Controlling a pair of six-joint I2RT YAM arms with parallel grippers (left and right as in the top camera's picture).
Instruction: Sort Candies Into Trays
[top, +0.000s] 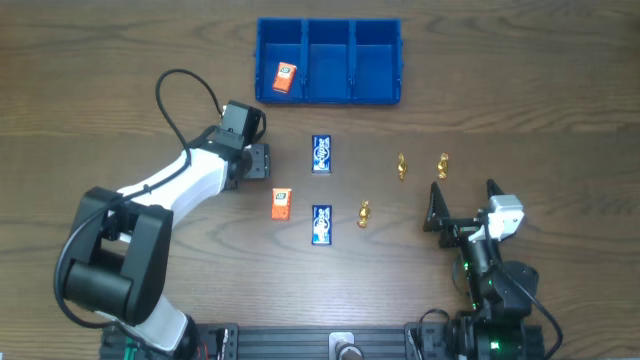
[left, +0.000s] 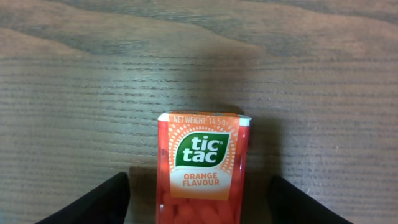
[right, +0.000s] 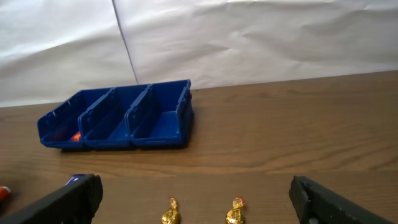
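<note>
1. Wood-grain worktop (top: 560, 120), seen from above: the blue tray (top: 329, 100) sits at the far side, with an orange mint box (top: 284, 77) in its left compartment. A second orange mint box (top: 281, 204) lies nearer, beside the lower blue candy box (top: 321, 224), with the upper blue candy box (top: 321, 154) beyond. Three gold-wrapped candies (top: 401, 165) are scattered to the right. My left claw (top: 260, 163) hangs near the second orange mint box; my right claw (top: 463, 198) is spread, holding nothing.
2. Left wrist: my left claw (left: 199, 190) is spread, one finger (left: 93, 205) on each side of the second orange mint box (left: 202, 168), which lies flat on the wood with a gap at either side.
3. Right wrist: my right claw (right: 196, 199) gapes wide. Two gold-wrapped candies (right: 171, 214) lie just ahead, the blue tray (right: 118, 115) farther off, with a white sheet (right: 261, 37) behind.
</note>
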